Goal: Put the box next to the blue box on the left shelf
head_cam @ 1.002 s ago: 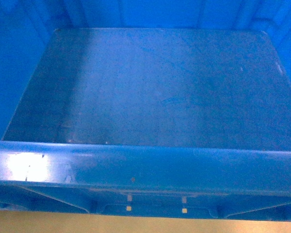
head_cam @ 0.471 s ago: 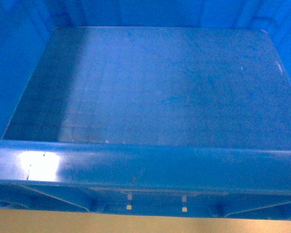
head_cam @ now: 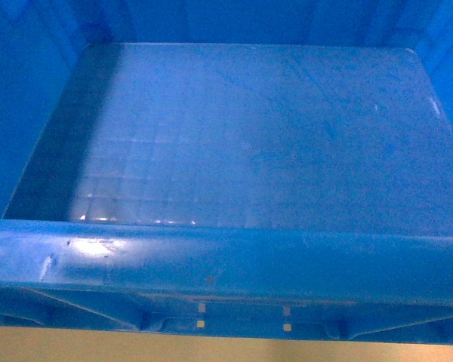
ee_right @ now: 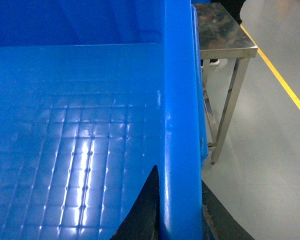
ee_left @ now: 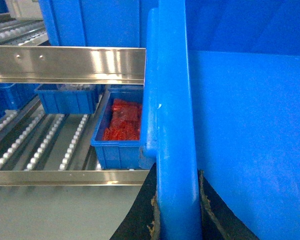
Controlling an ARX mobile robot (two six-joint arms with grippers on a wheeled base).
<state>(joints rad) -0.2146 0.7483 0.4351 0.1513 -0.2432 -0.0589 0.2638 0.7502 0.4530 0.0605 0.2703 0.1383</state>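
Carry step: both fingers sets, left [ee_left: 176, 220] and right [ee_right: 180, 212], clamped on large blue ribbed plastic crate's [head_cam: 234, 151] rim; next, line up with grey roller-rail shelf [ee_left: 40, 140]

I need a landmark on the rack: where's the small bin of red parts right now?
In the left wrist view, the small bin of red parts sits on the left shelf rollers, just left of the box rim that the left gripper clamps.

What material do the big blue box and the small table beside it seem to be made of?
The box looks like moulded plastic with a glossy finish: a thick rounded rim, light glare and a faint grid on the floor. The table looks like polished metal, probably stainless steel: the grey top mirrors its surroundings.
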